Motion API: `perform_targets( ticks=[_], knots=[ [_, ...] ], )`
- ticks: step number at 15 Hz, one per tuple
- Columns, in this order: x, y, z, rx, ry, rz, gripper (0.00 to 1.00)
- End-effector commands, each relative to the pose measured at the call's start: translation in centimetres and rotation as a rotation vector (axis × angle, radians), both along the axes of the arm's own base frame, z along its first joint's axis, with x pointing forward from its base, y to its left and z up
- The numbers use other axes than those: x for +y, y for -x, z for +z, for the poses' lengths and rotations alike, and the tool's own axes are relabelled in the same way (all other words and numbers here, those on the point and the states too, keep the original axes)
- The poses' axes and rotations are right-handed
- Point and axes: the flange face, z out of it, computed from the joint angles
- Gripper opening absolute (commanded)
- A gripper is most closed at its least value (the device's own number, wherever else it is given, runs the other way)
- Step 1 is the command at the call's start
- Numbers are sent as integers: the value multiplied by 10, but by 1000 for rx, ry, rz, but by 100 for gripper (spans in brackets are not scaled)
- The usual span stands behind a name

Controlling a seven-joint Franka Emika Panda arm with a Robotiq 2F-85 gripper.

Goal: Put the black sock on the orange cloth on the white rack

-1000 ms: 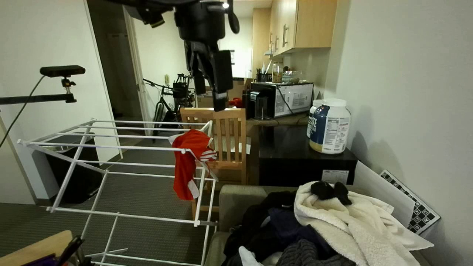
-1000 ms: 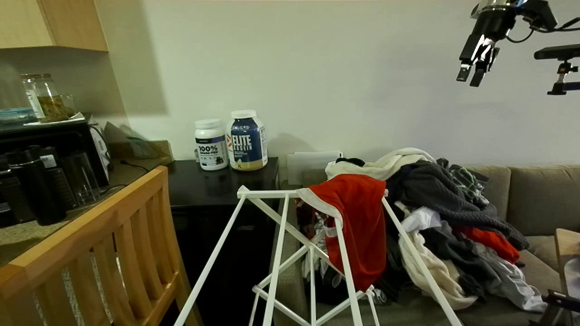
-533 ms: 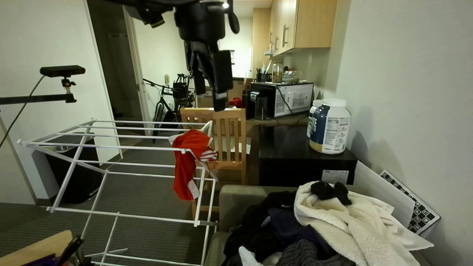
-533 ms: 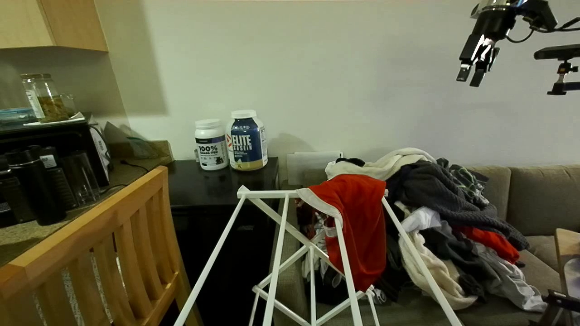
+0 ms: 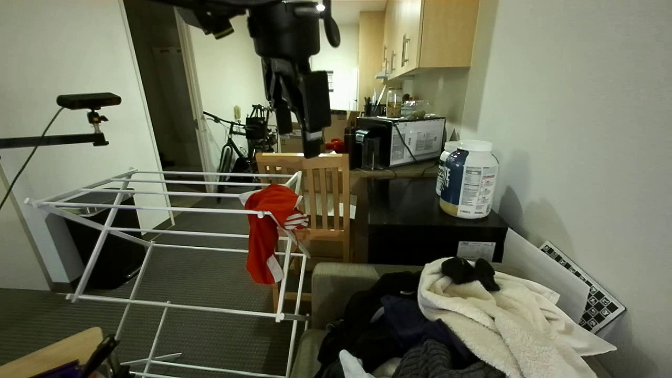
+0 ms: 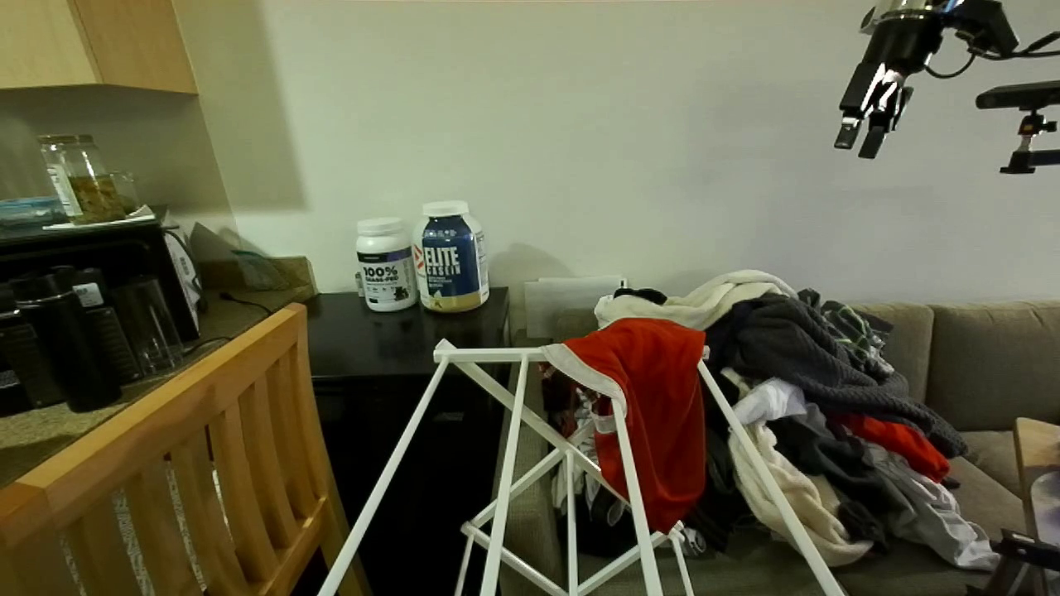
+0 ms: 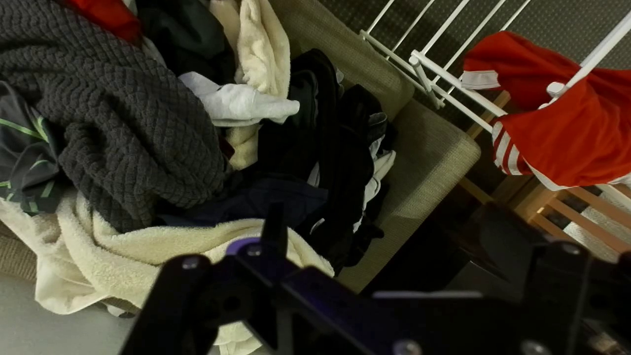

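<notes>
The sock [image 5: 460, 270] lies on the higher part of the towel [image 5: 493, 312], in both exterior views. The towel covers one part of the heap of clothes [image 5: 388, 317], which rests on the sofa [image 5: 336, 289]. Beside the sofa stands the rack [image 6: 489, 355], and the cloth [image 6: 662, 414] hangs over one end of it, apart from the sock. Near this end is a chair [image 6: 166, 418]. The gripper [image 6: 860, 142] is in the air, higher than the rack and the heap, and its two fingers are spread. Two jars [image 6: 450, 261] stand on a black tabletop [image 6: 356, 348].
</notes>
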Motion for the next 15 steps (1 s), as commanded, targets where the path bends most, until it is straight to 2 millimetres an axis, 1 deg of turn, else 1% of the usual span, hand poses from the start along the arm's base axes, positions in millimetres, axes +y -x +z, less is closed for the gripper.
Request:
perform_targets(
  ticks=[1, 8, 10, 12, 15],
  knots=[
    [0, 0, 0, 1, 0, 0, 100],
    [0, 0, 0, 1, 0, 0, 100],
    [-2, -7, -6, 0, 5, -3, 100],
    [-1, -17, -17, 8, 16, -6, 100],
    [-1, -39, -42, 6, 52, -16, 100]
  ],
)
